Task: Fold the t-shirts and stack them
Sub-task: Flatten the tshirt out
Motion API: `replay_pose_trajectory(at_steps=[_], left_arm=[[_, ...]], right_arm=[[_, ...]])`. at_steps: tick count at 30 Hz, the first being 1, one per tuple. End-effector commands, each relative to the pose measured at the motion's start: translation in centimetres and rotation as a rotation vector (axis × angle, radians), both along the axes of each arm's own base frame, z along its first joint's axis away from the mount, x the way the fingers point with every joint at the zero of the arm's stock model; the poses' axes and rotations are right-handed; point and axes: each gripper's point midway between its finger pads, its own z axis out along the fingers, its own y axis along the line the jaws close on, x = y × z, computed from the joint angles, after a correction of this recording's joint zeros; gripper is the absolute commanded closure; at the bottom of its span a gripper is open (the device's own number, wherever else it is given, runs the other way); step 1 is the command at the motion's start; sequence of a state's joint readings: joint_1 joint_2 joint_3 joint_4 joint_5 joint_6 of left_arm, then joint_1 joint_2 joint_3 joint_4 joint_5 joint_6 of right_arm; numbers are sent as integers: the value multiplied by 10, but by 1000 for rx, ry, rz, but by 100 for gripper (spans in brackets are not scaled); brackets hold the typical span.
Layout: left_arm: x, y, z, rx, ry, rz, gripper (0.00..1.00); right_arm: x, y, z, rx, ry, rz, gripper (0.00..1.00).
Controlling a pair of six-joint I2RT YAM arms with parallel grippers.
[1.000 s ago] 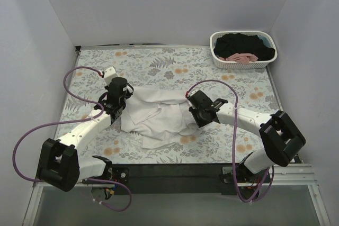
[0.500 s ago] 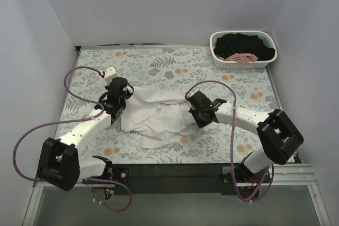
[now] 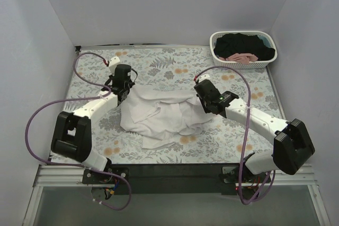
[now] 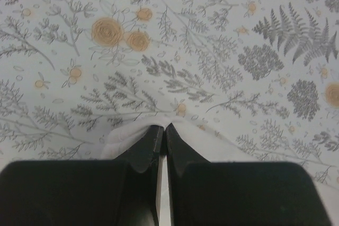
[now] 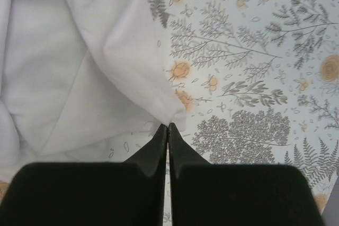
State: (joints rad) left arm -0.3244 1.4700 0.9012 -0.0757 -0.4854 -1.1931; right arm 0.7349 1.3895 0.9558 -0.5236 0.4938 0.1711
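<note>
A white t-shirt (image 3: 159, 115) lies crumpled in the middle of the floral tablecloth. My left gripper (image 3: 124, 85) is shut on its far left edge; in the left wrist view (image 4: 163, 128) white cloth (image 4: 124, 136) shows pinched at the closed tips. My right gripper (image 3: 202, 99) is shut on the shirt's far right corner; the right wrist view (image 5: 168, 126) shows the white cloth (image 5: 79, 72) hanging from the closed tips above the table. Black (image 3: 241, 43) and pink (image 3: 241, 57) shirts lie in the basket.
A white lattice basket (image 3: 217, 59) stands at the back right corner. The floral tablecloth (image 3: 159, 62) covers the table. Grey walls close in the left, back and right sides. Purple cables loop from both arms.
Both grippers have moved toward the back of the table, pulling the shirt's far edge with them; the cloth is now stretched wider between them.
</note>
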Motion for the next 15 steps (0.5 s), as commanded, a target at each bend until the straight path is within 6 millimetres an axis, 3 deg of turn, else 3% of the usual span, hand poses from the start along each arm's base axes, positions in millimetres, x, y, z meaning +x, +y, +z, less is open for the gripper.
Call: replay_pose_trajectory(at_steps=[1,5,6,7,8,9,11,15], left_arm=[[35,-4,28,-15,-52,-5,98],[37,-13,30,-59,-27,-28,75],[31,-14,29,-70,-14,-35,66],[21,-14,23,-81,3,-37,62],[13,-14,34,-115,-19,-34,59],[3,-15,33,-134,-2,-46,55],[-18,-17,27,-175,30,-59,54],[-66,-27,-13,-279,225,-56,60]], right_arm=[[25,-12,31,-12,-102,-63,99],[28,-7,33,17,-93,-46,99],[26,-5,32,24,-86,-37,99],[25,-5,31,32,-86,-32,99],[24,-3,30,42,-84,-26,99],[22,-1,27,58,-76,-14,99],[19,1,23,73,-70,-9,99],[15,4,17,106,-60,2,99]])
